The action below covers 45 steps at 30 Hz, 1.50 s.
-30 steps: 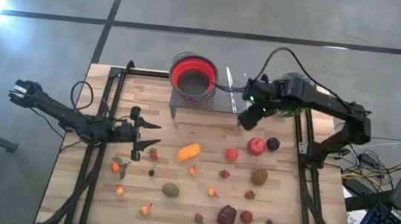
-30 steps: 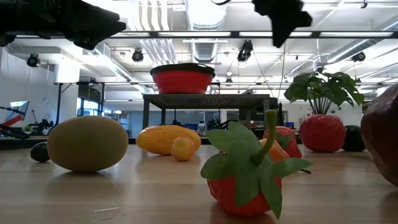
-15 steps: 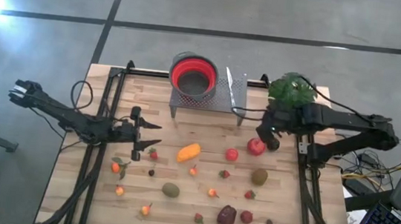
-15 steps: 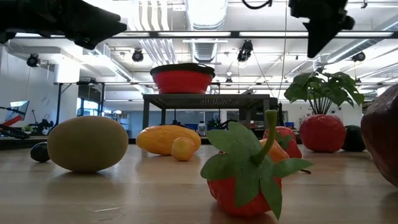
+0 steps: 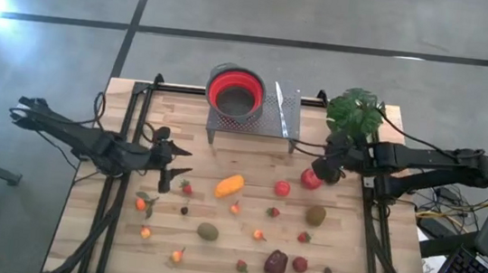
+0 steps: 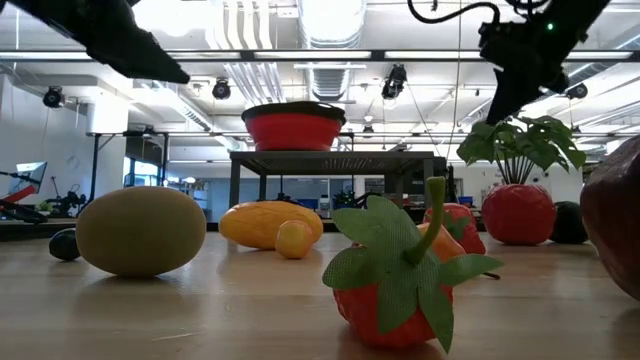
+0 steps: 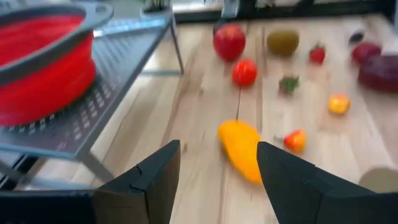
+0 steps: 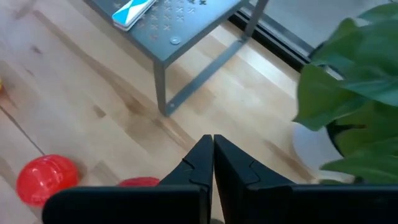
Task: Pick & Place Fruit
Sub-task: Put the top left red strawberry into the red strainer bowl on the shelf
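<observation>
Wooden bench (image 5: 161,237) on a grey floor, black rails down both sides. Right claw (image 5: 325,170) hovers over the bench's right half, fingers (image 8: 205,163) pressed together, holding nothing. Red apple (image 5: 311,178) sits just beside and below it; in the right wrist view the apple's edge (image 8: 138,182) shows beside the left finger's base, behind the closed tips, with a smaller red fruit (image 8: 46,179) off to one side. Potted plant (image 5: 355,111) stands near this claw at the bench's back right corner; right rail runs close alongside.

Left claw (image 5: 171,167) hangs over the left half, fingers (image 7: 152,180) parted about halfway, empty. Long orange fruit (image 5: 230,186) lies ahead of it, near but apart; a strawberry (image 5: 187,187) sits just beside the tips. Red bowl (image 5: 235,92) rests on a grey metal stand (image 5: 284,113) at the back edge, between the arms.

Other fruit is scattered over the front half: kiwi (image 5: 208,232), second kiwi (image 5: 316,216), dark maroon fruit (image 5: 276,264), small red and orange pieces, well apart. Open wood between the stand and the fruit.
</observation>
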### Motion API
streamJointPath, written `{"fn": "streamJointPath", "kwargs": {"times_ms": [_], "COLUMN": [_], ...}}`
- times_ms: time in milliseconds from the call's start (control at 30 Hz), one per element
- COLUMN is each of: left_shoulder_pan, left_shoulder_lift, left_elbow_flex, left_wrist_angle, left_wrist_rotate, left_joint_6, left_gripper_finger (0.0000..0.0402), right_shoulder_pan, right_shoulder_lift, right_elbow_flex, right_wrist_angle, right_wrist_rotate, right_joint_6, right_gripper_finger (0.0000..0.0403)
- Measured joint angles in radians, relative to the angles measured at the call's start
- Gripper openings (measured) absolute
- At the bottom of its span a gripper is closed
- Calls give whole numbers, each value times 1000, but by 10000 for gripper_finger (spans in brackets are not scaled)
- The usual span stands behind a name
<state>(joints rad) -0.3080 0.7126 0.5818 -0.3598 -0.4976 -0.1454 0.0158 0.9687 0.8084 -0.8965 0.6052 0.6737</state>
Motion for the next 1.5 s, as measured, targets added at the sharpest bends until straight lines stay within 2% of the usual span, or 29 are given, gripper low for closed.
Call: {"fn": "streamJointPath", "kwargs": {"times_ms": [200, 333, 700, 1133, 1500], "left_shoulder_pan": [0, -1, -1, -1, -1], "left_shoulder_lift": [115, 221, 461, 656, 774], "left_elbow_flex": [106, 151, 282, 294, 297], "left_wrist_angle": [-192, -253, -468, -487, -480], "left_wrist_rotate": [9, 63, 162, 223, 253], "left_joint_6": [-68, -63, -59, 13, 44], "left_gripper_finger": [218, 218, 218, 218, 218], "right_shoulder_pan": [0, -1, -1, -1, -1], "right_shoulder_lift": [-33, -43, -46, -46, -45], "right_elbow_flex": [-112, -162, -172, -171, -171], "right_wrist_angle": [152, 231, 252, 259, 260], "right_wrist_rotate": [0, 0, 0, -1, -1], "right_joint_6": [-58, -97, -109, -109, -109], "right_gripper_finger": [8, 8, 8, 8, 8]}}
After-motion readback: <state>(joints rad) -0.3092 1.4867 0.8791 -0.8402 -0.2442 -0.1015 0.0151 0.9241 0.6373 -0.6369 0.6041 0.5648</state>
